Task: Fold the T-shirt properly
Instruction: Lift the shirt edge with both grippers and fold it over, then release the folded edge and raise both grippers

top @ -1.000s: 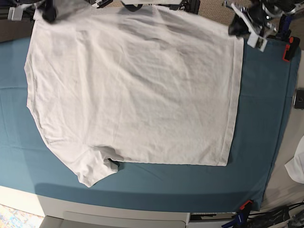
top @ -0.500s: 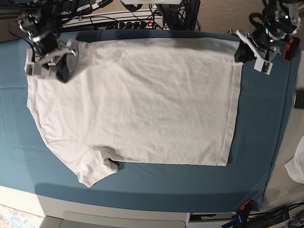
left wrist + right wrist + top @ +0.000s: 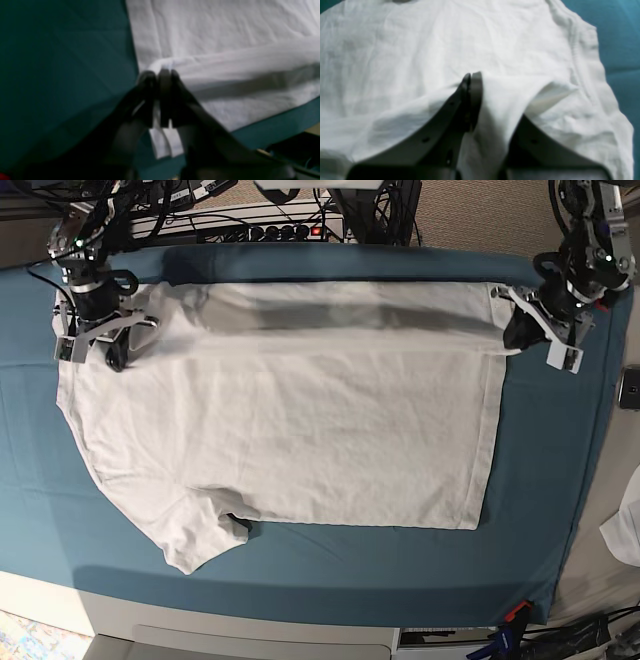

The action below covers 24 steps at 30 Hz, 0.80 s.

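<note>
The white T-shirt (image 3: pixel 300 430) lies spread on the teal cloth, collar side to the left and hem to the right. Its far edge is turned over into a long folded band (image 3: pixel 330 310). My left gripper (image 3: pixel 517 335) is at the far right hem corner. In the left wrist view the left gripper (image 3: pixel 160 75) is shut on the doubled hem of the T-shirt (image 3: pixel 225 37). My right gripper (image 3: pixel 112 352) is at the far left shoulder. In the right wrist view the right gripper (image 3: pixel 470 76) is shut on a pinched fold of the T-shirt (image 3: pixel 420 45).
The teal cloth (image 3: pixel 545 510) covers the table, held by a red clamp (image 3: pixel 517 612) at the front right. A power strip and cables (image 3: pixel 270 230) lie behind the far edge. A dark device (image 3: pixel 630 388) and a white fabric scrap (image 3: pixel 628 530) sit at the right edge.
Both grippers have come down and toward the front with the lifted far edge of the T-shirt. That edge now lies as a folded band over the shirt's far part.
</note>
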Available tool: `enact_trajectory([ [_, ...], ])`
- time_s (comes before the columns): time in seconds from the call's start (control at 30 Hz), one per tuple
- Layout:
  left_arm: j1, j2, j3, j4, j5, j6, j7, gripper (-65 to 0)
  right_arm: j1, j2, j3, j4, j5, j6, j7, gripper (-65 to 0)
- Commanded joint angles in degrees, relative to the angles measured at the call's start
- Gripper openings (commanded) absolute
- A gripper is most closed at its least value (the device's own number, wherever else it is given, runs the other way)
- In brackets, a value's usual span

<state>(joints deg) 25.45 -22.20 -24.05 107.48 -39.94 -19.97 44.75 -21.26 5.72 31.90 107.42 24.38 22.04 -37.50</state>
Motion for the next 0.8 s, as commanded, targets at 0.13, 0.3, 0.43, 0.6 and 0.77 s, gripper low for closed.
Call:
enact_trajectory([
  [0.13,-0.39,-1.51,-0.44,-0.17,0.35,0.44,-1.99,-65.0,3.02,0.79,0.44,-5.49,0.20,-0.63,2.27,-65.0],
  [0.3,-0.42,-1.51,-0.44,-0.17,1.95,0.44,-3.43,-38.8,3.45,0.81,0.46,-9.27,0.17,5.09,2.84,-50.7],
  [0.43,-0.37,-2.16,-0.52,0.04,8.61,4.92,-3.87,-30.4,3.52,0.81,4.31,-7.76,0.24,4.42,3.67,-30.8],
  [0.6,-0.33,-5.86,-2.40,1.16,12.28,6.01,-2.69,-30.4,3.45,2.82,19.26,-3.30,3.67,3.32,1.36,-30.8],
  [0.77,0.48,-8.02,-6.93,4.52,11.72,6.01,-1.84,-30.4,0.24,8.24,33.29,-3.28,9.16,1.01,-2.05,-30.8],
])
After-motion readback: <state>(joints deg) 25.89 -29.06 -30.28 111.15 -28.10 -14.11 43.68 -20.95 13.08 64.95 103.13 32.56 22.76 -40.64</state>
